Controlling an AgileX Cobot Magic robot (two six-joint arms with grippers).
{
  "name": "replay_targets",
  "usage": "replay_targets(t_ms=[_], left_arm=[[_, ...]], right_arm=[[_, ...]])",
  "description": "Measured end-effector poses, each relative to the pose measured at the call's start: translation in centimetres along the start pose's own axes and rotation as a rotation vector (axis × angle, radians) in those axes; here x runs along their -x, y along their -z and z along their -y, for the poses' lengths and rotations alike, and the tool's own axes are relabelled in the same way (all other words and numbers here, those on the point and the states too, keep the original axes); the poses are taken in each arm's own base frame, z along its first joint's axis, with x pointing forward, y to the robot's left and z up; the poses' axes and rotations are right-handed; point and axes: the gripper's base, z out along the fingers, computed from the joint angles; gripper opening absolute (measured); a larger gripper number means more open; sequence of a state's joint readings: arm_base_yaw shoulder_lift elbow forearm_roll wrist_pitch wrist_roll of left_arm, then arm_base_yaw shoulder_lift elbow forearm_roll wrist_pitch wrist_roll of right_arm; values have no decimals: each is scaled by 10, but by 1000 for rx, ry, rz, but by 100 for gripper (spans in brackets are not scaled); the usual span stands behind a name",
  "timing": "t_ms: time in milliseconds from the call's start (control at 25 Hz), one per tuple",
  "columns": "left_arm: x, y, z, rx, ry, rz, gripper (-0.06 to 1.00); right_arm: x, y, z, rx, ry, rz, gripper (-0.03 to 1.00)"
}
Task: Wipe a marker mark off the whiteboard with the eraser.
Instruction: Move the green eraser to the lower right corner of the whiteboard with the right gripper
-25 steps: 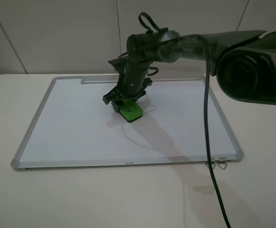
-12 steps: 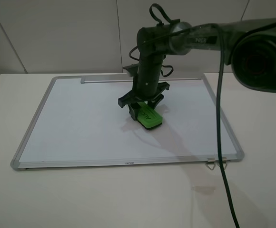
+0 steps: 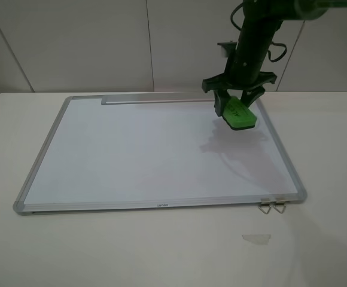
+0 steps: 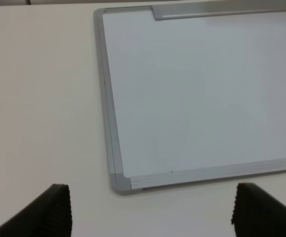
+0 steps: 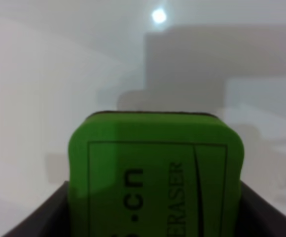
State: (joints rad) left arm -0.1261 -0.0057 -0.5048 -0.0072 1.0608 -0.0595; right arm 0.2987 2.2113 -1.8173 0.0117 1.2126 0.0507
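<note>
right tool (image 3: 238,106) poised above the whiteboard (image 3: 161,205), jaws closed on two opposite sides of the eraser (image 3: 240,115). the eraser hung tilted under the tool, green lettered top outward and dark base underneath. it was off the surface: its shadow lay on the white area below the tool and apart from the block. a corner of the board's frame and one end of the tray strip (image 3: 155,99) were near the tool. two metal clips (image 3: 273,206) lay well apart from it, at the opposite edge.

left tool (image 4: 150,212) was spread wide with nothing between its fingers (image 4: 59,210). it hung over the desk (image 4: 44,98), just outside another corner of the board.

no marker mark could be made out on the board in any view. whether it had been wiped off or was merely too faint to show could not be told.

judged step: carrying the eraser away from a board that appeared clean, toward a set-down. to do it well, the grip would need to be firm and centred, since the block was held by its sides only and sat skewed. the carry would best pass high over the raised frame, and the jaws would best open only once the dark base rested flat. should any trace show, the base ought to come down parallel to the board under light, even pressure.
</note>
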Motion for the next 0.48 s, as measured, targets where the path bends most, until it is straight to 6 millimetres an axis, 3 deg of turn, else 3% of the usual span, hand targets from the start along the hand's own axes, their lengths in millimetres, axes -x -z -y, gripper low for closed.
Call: replay_targets(t_ms=[80,280,480], left_arm=[[0,0,0,0,0,0,68],[0,0,0,0,0,0,68],[0,0,0,0,0,0,68]], right_arm=[[-15,7,18,-32,-39,-13,59],[-58,-2,51,-36,-145,-9,59],[-88,-16,59,-20,-260,93,59]])
